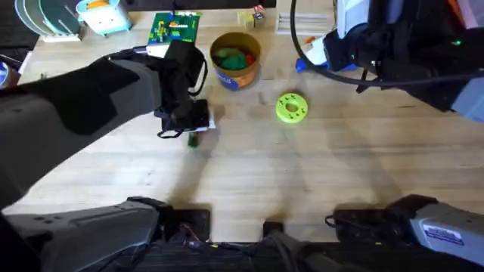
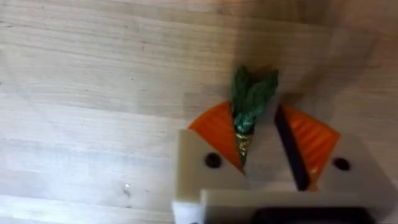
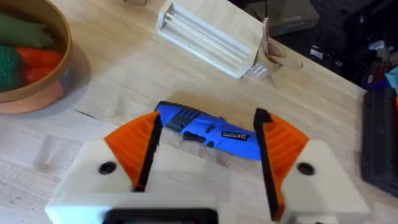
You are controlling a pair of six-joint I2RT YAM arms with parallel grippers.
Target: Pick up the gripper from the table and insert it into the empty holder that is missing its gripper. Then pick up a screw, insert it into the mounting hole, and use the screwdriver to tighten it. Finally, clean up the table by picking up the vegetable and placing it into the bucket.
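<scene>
Cleanup step: left gripper [image 2: 258, 146] straddles the vegetable [image 2: 249, 106] on the table, fingers apart, next close and carry a short way ahead and slightly right to the bucket [image 1: 236, 60]; right gripper [image 3: 205, 155] open above the screwdriver [image 3: 205, 129].

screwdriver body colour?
Blue screwdriver, with a dark panel and label; clearest in the right wrist view.

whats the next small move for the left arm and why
Probably close the fingers. The left gripper is down at the table with its orange pads open on either side of the vegetable, which lies on the wood. The bucket sits nearby for the drop.
</scene>
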